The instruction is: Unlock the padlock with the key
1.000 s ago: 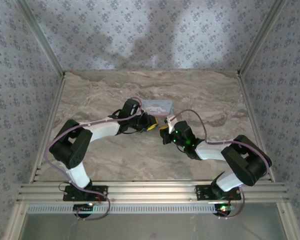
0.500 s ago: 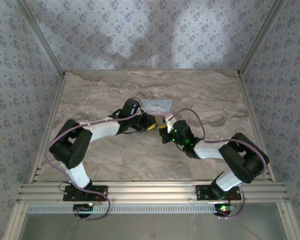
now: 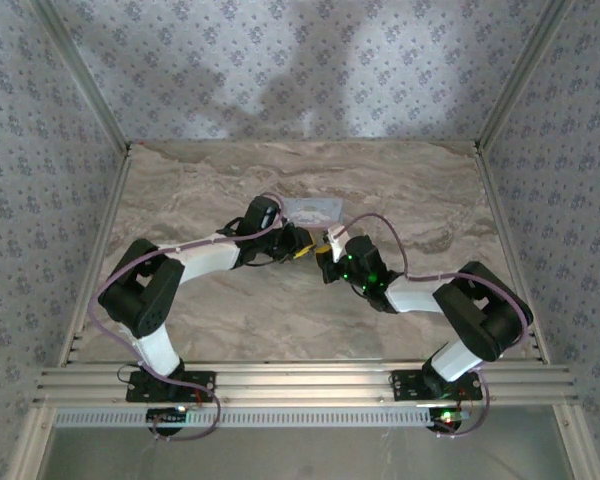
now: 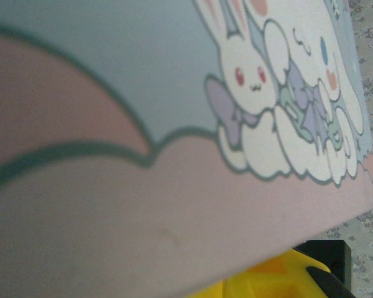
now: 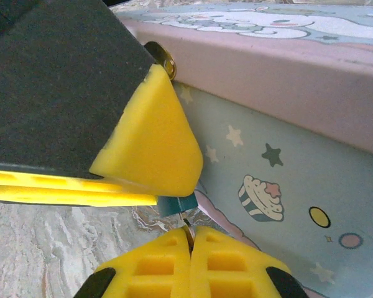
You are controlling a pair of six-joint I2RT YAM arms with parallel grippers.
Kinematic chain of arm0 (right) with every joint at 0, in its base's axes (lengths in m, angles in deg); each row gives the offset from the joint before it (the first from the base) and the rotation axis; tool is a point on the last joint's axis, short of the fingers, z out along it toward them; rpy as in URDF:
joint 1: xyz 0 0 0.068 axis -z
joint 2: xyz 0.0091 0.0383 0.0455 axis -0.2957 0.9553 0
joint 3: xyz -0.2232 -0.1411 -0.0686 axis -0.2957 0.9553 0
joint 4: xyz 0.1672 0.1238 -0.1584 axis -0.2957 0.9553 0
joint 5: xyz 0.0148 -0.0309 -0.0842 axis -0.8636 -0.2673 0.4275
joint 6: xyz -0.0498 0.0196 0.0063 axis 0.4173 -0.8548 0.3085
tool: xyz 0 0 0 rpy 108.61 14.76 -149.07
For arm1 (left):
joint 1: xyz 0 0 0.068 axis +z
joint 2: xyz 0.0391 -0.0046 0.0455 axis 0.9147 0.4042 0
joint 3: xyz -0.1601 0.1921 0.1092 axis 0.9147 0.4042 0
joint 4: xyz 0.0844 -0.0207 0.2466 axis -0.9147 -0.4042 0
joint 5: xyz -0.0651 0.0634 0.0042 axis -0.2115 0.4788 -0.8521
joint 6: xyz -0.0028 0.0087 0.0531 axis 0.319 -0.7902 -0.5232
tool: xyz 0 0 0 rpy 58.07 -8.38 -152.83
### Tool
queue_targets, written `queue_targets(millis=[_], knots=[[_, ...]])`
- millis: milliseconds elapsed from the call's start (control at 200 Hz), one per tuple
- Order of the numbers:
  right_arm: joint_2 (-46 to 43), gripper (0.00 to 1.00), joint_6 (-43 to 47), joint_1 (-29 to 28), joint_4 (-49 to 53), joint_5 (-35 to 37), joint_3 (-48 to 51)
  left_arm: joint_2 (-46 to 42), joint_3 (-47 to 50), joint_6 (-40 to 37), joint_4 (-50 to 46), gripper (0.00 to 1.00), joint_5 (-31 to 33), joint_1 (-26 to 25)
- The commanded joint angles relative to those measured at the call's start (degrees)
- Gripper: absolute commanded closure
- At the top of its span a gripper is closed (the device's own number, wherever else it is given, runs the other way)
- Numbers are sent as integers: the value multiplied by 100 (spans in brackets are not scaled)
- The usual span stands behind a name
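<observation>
In front of the tin: two pairs of yellow fingertips, tip to tip.
Left gripper: clamped on the padlock.
Padlock: small blue body, just beside the tin's wall.
Right gripper: pressed together on the key, right under the padlock.

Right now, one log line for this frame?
left jaws: gripping padlock | right jaws: shut on key, key at padlock | tin: behind both

No readable lettering, numbers or brand marks (only cartoon pictures printed on the tin)
</observation>
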Motion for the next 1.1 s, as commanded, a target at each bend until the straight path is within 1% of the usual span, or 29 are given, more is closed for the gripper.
queue_targets(millis=[0,160,435,809,1094], knots=[[-56,98,-235,7,-727,-272,-468,-162,-129,-3,-59,89,-668,-225],[-138,98,-410,18,-896,-399,-586,-133,-116,62,45,88,-707,-221],[89,98,-502,23,-924,-510,-769,-133,-122,59,41,88,-718,-230],[236,98,-711,18,-825,-245,-185,204,35,76,297,88,-672,-131],[631,98,-1066,18,-1147,-164,90,580,144,137,596,85,-707,-130]])
